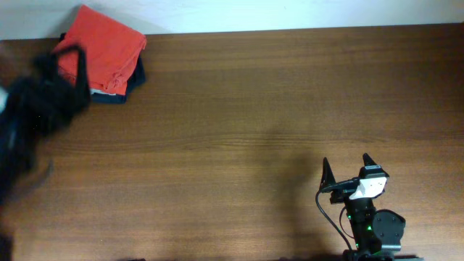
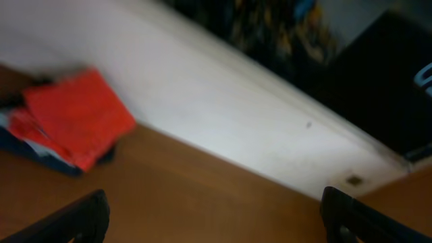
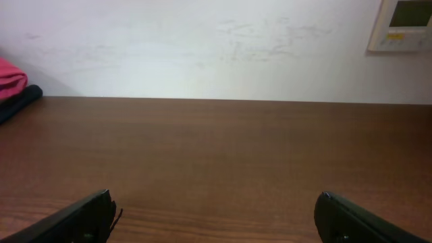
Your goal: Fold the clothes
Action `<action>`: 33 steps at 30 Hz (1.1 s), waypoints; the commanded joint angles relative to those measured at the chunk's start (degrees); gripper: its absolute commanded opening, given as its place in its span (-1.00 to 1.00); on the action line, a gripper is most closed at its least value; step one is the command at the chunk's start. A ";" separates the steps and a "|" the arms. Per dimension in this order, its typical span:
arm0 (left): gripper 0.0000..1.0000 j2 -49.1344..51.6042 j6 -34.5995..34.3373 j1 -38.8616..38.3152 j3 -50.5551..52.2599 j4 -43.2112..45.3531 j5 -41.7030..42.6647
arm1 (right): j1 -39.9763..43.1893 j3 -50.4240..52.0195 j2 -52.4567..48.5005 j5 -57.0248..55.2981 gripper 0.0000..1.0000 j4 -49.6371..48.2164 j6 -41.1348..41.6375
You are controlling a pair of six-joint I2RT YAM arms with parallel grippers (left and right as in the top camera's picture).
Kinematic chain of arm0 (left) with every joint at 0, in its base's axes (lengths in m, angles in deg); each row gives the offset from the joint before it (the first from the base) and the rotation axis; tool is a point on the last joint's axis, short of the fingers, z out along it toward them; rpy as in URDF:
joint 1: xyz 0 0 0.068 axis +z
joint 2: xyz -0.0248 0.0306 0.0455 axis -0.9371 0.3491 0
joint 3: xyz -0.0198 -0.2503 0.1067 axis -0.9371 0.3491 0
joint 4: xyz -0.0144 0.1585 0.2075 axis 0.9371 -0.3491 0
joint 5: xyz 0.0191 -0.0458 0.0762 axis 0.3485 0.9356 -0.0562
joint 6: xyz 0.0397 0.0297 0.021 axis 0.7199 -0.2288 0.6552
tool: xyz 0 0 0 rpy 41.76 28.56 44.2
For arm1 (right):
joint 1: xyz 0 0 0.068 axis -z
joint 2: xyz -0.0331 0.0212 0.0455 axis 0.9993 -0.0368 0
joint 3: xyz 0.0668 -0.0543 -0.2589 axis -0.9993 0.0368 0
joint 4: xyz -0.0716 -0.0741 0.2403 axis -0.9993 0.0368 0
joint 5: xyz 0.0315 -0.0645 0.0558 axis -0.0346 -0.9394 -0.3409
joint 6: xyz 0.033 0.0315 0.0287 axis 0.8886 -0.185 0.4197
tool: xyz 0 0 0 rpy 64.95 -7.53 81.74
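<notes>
One red garment (image 1: 101, 45), one navy garment (image 1: 138, 75), two arms (image 1: 36, 109) (image 1: 371, 217), one table (image 1: 254, 109)

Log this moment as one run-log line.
state: red garment folded atop navy garment, table far-left corner | left gripper: open, empty | right gripper: open, empty

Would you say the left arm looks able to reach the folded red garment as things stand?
Probably yes: the left arm is much higher than the red garment, the left claw is open, and only air lies between them.

table (image 1: 254, 109) open; folded stack (image 1: 105, 54) (far-left corner) obstructs
</notes>
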 commanded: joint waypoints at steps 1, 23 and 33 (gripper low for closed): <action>0.98 -6.51 1.14 -3.78 15.72 -1.18 -13.77 | 0.46 0.28 0.48 -0.46 0.97 0.42 0.63; 0.98 -41.62 1.42 -4.04 119.32 82.82 -15.67 | 0.46 0.28 0.48 -0.46 0.97 0.42 0.63; 0.98 -47.74 9.18 -4.04 128.19 90.49 -15.58 | 0.46 0.28 0.48 -0.46 0.97 0.42 0.66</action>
